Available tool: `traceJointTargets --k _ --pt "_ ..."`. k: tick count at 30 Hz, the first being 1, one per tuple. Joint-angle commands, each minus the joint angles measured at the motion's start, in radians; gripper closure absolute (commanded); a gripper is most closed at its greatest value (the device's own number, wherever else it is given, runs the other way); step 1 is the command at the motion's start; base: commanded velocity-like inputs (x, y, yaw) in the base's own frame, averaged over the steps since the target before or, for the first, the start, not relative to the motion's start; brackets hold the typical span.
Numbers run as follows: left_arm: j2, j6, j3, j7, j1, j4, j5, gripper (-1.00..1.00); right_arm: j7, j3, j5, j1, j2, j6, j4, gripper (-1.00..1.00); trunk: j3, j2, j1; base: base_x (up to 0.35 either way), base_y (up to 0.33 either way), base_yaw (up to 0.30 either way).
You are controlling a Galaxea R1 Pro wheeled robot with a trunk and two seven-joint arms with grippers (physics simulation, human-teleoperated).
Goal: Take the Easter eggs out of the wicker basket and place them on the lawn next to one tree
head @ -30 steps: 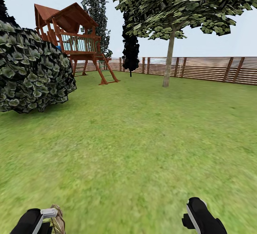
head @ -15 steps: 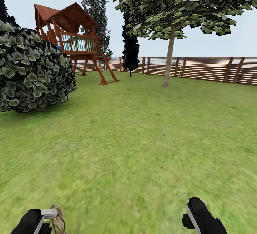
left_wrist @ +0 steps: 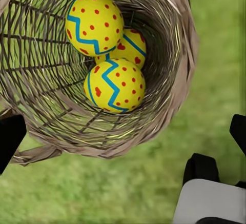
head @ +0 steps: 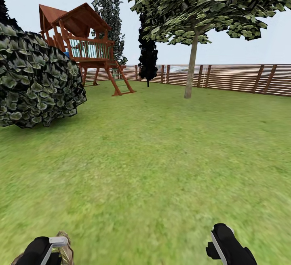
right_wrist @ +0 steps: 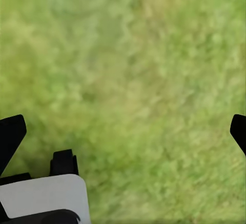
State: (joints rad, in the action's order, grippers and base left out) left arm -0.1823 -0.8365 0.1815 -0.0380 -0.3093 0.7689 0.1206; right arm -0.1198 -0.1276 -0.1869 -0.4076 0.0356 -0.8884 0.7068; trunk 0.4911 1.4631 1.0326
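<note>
The wicker basket [left_wrist: 169, 80] lies on the lawn [head: 153, 168], its mouth turned toward my left wrist camera. Inside it sit three yellow Easter eggs with blue zigzags and red dots: one [left_wrist: 95, 23] deepest, one [left_wrist: 132, 47] half hidden behind the others, one [left_wrist: 114, 84] nearest the rim. My left gripper [left_wrist: 124, 131] stands open just off the rim, its black fingertips [left_wrist: 11, 137] spread wide. At the head view's bottom left the left gripper [head: 44, 251] sits beside a sliver of basket [head: 64, 249]. My right gripper [right_wrist: 124, 130] hangs open over bare grass. The tree [head: 190, 71] stands far ahead.
A large dark bush [head: 36, 83] fills the left side. A wooden playset [head: 87, 49] and a small black tree [head: 148, 57] stand at the back. The slatted fence [head: 234, 78] closes the garden. Open grass stretches from me to the tree.
In the head view my left gripper has moved slightly to the right beside the basket. The right gripper and the scene are unchanged.
</note>
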Motion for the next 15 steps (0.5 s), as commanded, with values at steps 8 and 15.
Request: traceJointTargets --k 8,15 --pt "0.009 -0.003 0.001 0.003 -0.001 0.0 0.007 -1.0 0.002 -0.001 -0.005 0.0 0.0 -0.004 0.001 -1.0 0.026 0.057 0.031 0.0 0.0 0.0" --pt "0.021 -0.003 0.0 0.001 -0.001 -0.024 0.007 -1.0 0.002 -0.001 -0.005 -0.001 0.0 -0.004 0.001 -1.0 0.048 0.106 0.058 0.0 0.0 0.0"
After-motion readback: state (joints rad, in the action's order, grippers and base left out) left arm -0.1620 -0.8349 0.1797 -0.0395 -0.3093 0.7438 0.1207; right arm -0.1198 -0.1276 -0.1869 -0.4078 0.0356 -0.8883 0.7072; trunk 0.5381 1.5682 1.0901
